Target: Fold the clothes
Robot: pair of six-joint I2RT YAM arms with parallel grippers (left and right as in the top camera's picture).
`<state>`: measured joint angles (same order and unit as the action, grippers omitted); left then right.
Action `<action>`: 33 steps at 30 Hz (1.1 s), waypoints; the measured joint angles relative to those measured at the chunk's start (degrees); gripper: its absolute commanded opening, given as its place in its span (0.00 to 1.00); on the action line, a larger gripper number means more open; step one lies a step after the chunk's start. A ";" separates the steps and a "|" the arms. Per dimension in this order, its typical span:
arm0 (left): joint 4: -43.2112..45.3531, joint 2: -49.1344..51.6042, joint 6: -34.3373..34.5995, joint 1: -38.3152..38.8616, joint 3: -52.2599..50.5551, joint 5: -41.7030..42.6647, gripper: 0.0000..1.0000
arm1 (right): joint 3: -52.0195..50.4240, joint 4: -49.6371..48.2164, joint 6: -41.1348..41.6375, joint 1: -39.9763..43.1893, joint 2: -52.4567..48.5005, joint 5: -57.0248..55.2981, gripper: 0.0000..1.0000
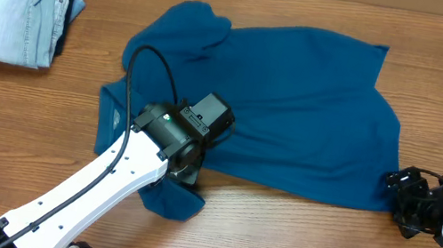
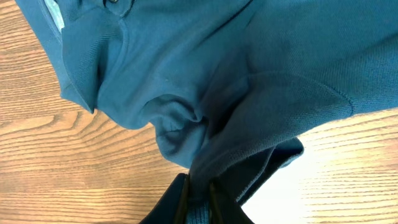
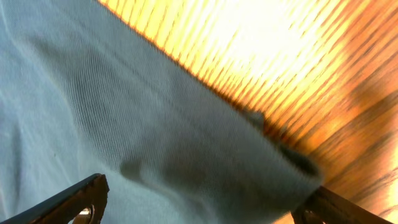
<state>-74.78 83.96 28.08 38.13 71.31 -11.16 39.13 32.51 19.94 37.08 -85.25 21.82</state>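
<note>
One rumpled, fine-knit teal polo shirt on grained wood table; left gripper pinches it, right gripper gapes.

The polo shirt was a plain deep teal-blue with no print or stripe, and its knit showed a fine rib in the left wrist view. The jeans were pale, washed light-blue denim. The tabletop was medium-brown wood with a streaked lengthwise grain. The left arm was white with black joints. The right gripper was black.
</note>
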 measured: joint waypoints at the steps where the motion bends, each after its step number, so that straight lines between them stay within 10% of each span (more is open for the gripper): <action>1: 0.00 0.00 0.00 0.00 0.00 0.00 0.15 | 0.00 0.00 0.20 0.00 0.00 -0.17 0.92; 10: 0.20 0.00 0.00 0.00 0.00 0.02 0.15 | -0.46 3.23 1.33 0.07 -1.29 -2.36 0.13; 33: -1.81 0.00 -0.37 0.00 2.21 -1.27 0.15 | 19.52 25.18 -3.56 0.04 -1.40 -2.62 0.04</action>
<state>-76.60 83.96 27.70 38.13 73.52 -12.43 58.65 57.69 16.38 37.12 -86.65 19.20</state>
